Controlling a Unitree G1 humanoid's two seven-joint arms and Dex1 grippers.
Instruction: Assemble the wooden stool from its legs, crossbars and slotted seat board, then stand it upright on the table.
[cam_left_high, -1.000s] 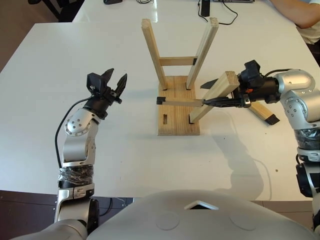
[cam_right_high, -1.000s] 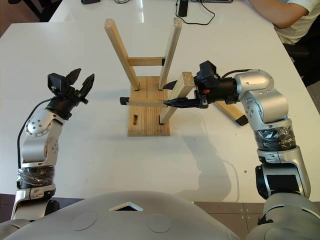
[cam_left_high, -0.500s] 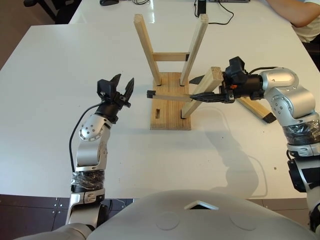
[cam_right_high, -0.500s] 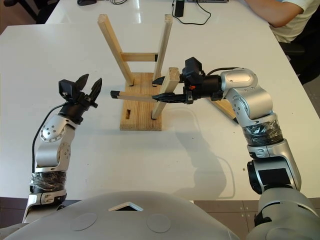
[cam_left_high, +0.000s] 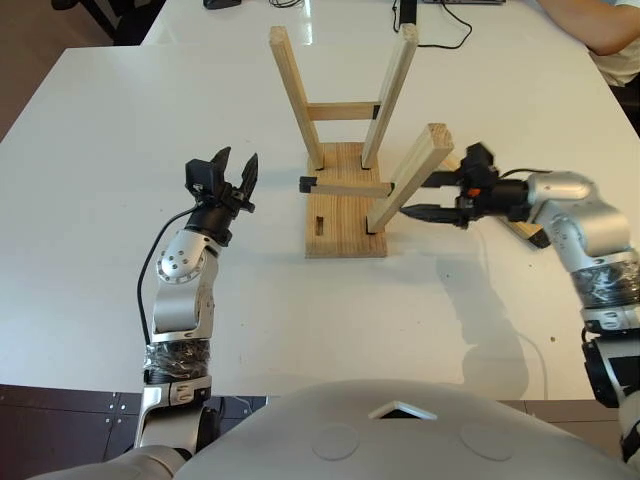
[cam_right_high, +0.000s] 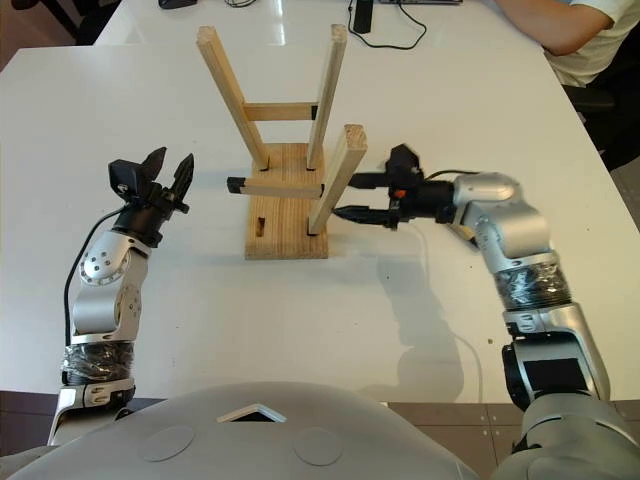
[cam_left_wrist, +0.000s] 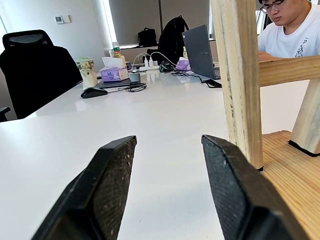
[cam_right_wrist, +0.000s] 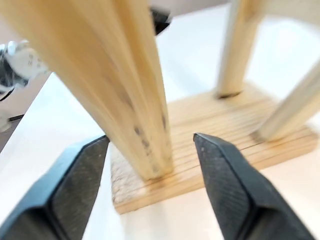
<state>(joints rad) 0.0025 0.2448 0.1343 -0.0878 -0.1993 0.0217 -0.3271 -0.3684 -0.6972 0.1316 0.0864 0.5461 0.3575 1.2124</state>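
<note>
The slotted seat board (cam_left_high: 345, 238) lies flat on the white table. Two legs stand in its far end, joined by a crossbar (cam_left_high: 345, 110). A third leg (cam_left_high: 408, 172) leans in the near right corner, and a second crossbar (cam_left_high: 345, 186) juts from it toward the left. My right gripper (cam_left_high: 415, 197) is open just right of that leg's lower half, its fingers (cam_right_wrist: 227, 180) apart on either side of the leg's foot. My left gripper (cam_left_high: 238, 158) hangs open to the left of the board, holding nothing. A loose leg (cam_left_high: 522, 226) lies behind my right forearm.
One slot (cam_left_high: 318, 226) in the board's near left corner is unfilled. A mouse (cam_left_high: 225, 3) and a dark device with cables (cam_left_high: 405, 14) lie at the table's far edge. Bare table surrounds the board on the near side and left.
My right gripper has drawn back to the right off the third leg, which now stands steeper in the board. My left gripper has barely moved.
</note>
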